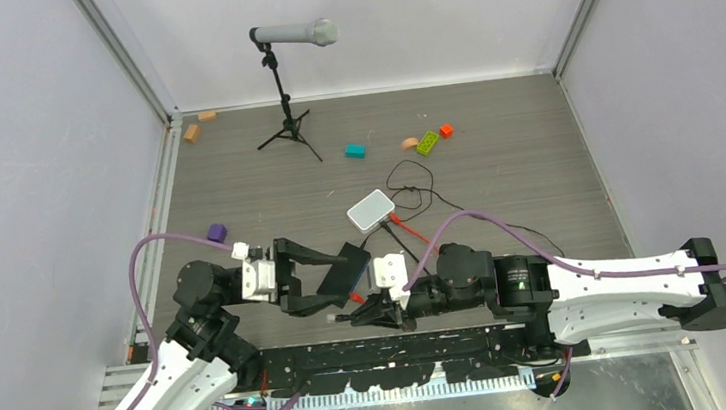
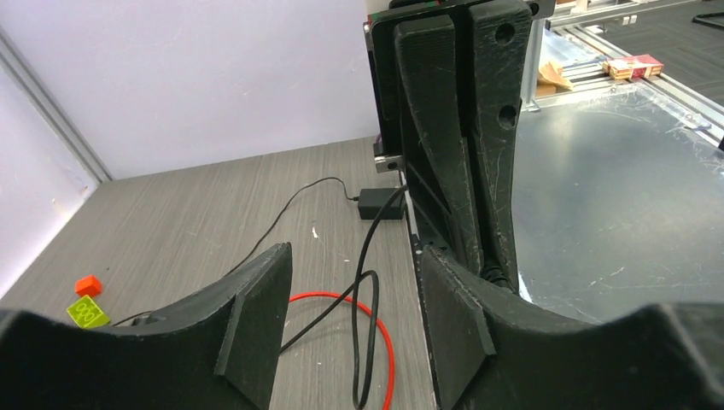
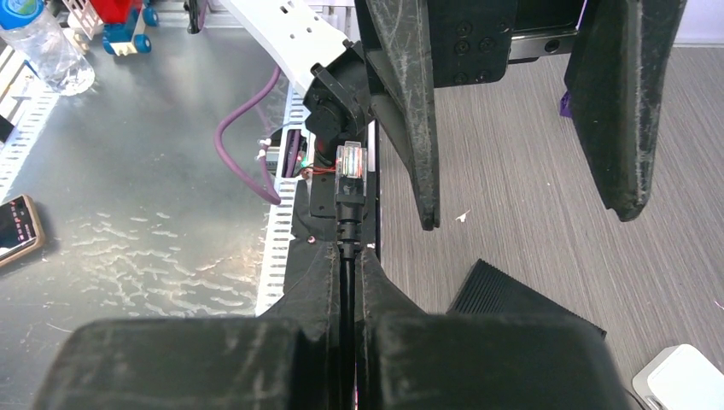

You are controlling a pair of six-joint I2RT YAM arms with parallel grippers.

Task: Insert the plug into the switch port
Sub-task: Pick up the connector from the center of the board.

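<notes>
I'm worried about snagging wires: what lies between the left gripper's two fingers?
Left wrist view: a red cable on the table and a black cable hanging in a loop from the right gripper show between the fingers of the left gripper.

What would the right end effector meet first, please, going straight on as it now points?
Probably the left arm's black joint, straight ahead of the plug the right end effector holds; depth is unclear.
</notes>
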